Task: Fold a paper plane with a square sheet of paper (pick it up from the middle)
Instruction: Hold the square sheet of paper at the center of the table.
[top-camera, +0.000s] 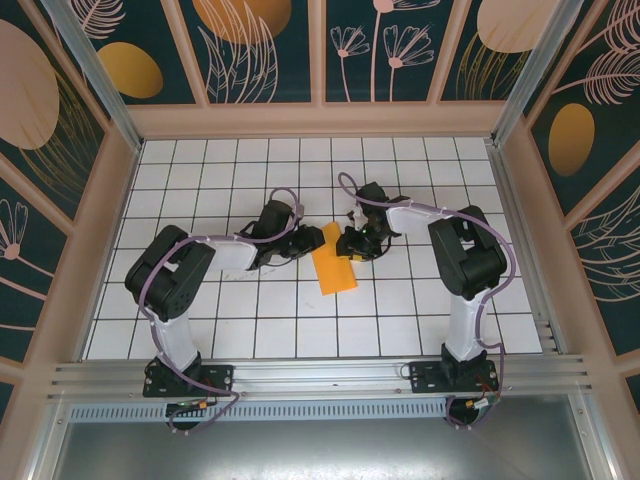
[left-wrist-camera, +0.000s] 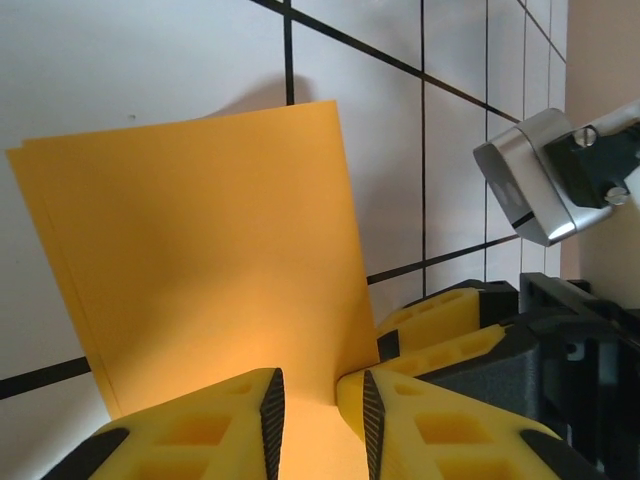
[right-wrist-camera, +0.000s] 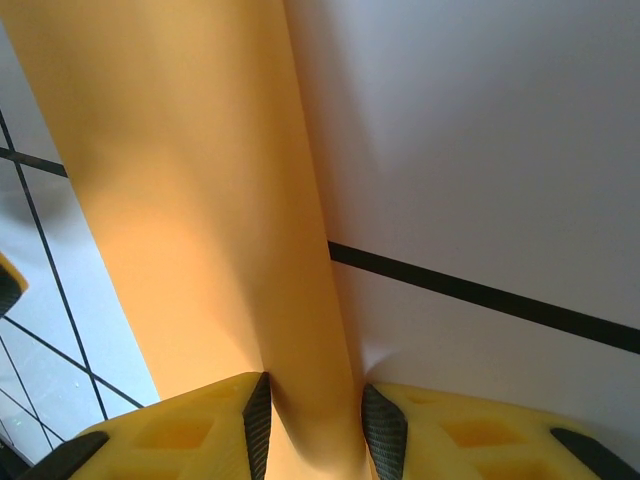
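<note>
Currently straddling folded orange sheet (top-camera: 335, 267) with right end effector (right-wrist-camera: 315, 405); straddling its edge with left end effector (left-wrist-camera: 320, 400), grip unclear.

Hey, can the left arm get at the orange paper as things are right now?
Probably yes. The orange paper lies between the fingers of the left gripper, with a gap showing. The right gripper is at the opposite side and doesn't block it.

White grid-tiled table (top-camera: 250, 330); dark teal walls (top-camera: 440, 70) with dull-orange ovals (top-camera: 240, 18), pale leaf drawings on left, far, right; aluminium rail (top-camera: 320, 376) along near edge
</note>
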